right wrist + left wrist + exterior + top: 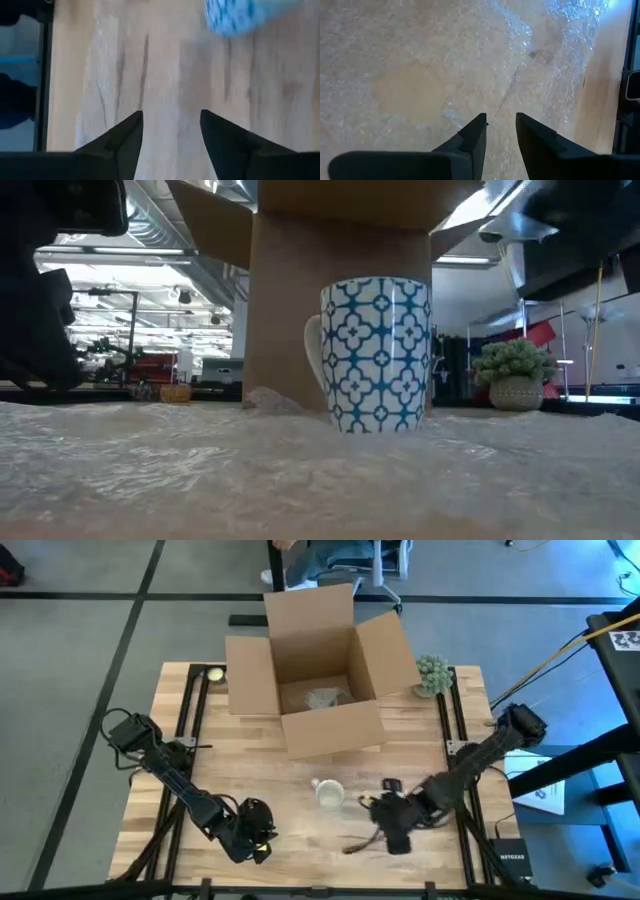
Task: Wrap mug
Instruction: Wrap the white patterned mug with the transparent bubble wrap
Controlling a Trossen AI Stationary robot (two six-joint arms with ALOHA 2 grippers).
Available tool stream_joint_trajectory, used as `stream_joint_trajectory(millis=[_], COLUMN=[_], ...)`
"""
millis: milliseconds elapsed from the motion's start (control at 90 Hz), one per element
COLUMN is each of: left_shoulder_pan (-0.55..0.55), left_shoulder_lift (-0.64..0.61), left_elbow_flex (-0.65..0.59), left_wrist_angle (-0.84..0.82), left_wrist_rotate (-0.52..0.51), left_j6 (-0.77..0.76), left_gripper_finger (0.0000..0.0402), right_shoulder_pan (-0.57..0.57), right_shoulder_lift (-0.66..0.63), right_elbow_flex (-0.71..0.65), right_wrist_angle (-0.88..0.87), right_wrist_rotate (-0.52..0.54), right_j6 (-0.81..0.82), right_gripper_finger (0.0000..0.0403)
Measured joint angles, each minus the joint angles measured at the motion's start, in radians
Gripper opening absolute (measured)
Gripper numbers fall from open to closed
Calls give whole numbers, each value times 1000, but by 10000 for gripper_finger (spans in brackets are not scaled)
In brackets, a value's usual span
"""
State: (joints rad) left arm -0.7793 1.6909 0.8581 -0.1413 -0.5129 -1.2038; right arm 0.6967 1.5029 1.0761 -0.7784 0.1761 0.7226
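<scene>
A white mug with a blue pattern (328,792) (378,355) stands upright on its base, mid-table, in front of the box. A clear sheet of bubble wrap (300,470) (445,65) lies flat on the wood at the near side. My left gripper (262,840) (500,122) hovers low over the wrap near the table's near left, open, with nothing between its fingers. My right gripper (372,808) (171,120) is open just right of the mug, over the tabletop. In the right wrist view the mug (235,15) shows blurred ahead of the fingers.
An open cardboard box (320,660) (340,280) stands at the table's far middle with some wrap inside. A small potted plant (432,675) (515,375) sits at the far right and a small round object (213,673) at the far left. Black rails run along both table sides.
</scene>
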Motion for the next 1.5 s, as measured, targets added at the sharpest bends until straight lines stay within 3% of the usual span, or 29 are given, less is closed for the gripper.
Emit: stream_joint_trajectory(millis=[189, 456, 1089, 1500], left_shoulder_pan=[0, 3, 3, 3], left_shoulder_lift=[0, 0, 0, 0], left_elbow_flex=[0, 0, 0, 0], left_wrist_angle=[1, 2, 4, 4], left_wrist_rotate=[0, 0, -3, -7], left_j6=[-5, -1, 7, 7], left_gripper_finger=[88, 88, 88, 88], right_shoulder_pan=[151, 283, 300, 299], right_shoulder_lift=[-129, -120, 109, 116], right_elbow_flex=[-222, -328, -327, -329], right_wrist_angle=[118, 131, 219, 227], right_wrist_rotate=[124, 127, 94, 93], right_j6=[285, 498, 421, 420], right_gripper_finger=[184, 184, 184, 184])
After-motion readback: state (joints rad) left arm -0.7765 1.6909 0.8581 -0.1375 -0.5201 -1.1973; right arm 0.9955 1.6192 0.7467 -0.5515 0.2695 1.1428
